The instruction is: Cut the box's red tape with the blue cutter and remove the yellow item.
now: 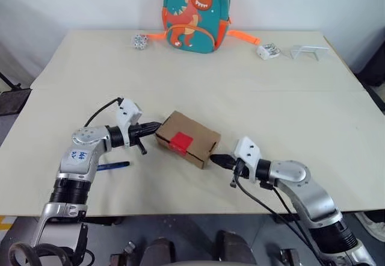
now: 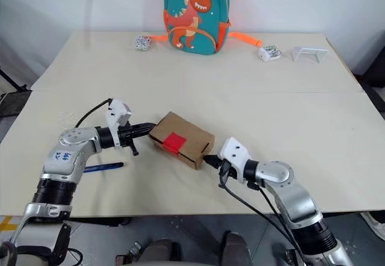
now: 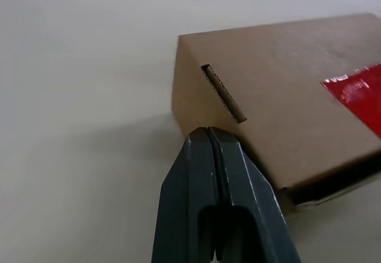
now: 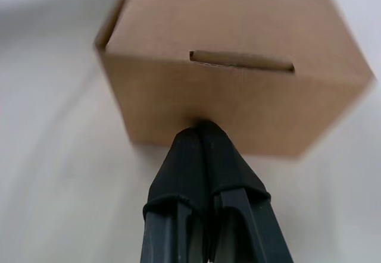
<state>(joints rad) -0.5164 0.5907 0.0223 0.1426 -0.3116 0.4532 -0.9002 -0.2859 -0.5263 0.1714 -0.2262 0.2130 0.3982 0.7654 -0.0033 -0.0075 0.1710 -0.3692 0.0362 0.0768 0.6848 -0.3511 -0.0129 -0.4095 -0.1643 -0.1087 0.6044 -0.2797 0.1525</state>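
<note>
One box [image 1: 187,138] is seen near the middle of the worktop [image 1: 271,97]: a small brown cardboard carton, closed, with a tab slot cut in each end face. One red tape [image 1: 180,142] patch, a bright square, is stuck on its top toward the near edge. The left gripper [image 1: 154,126] is pressed closed-fingered against the box's left end, and the right gripper [image 1: 219,158] likewise, fingers shut and empty, at the right end. One blue cutter [image 1: 112,166] lies on the worktop near the left arm. At the far edge one teal dinosaur backpack [image 1: 195,13] stands, flanked by three small objects that cannot be identified with certainty.
</note>
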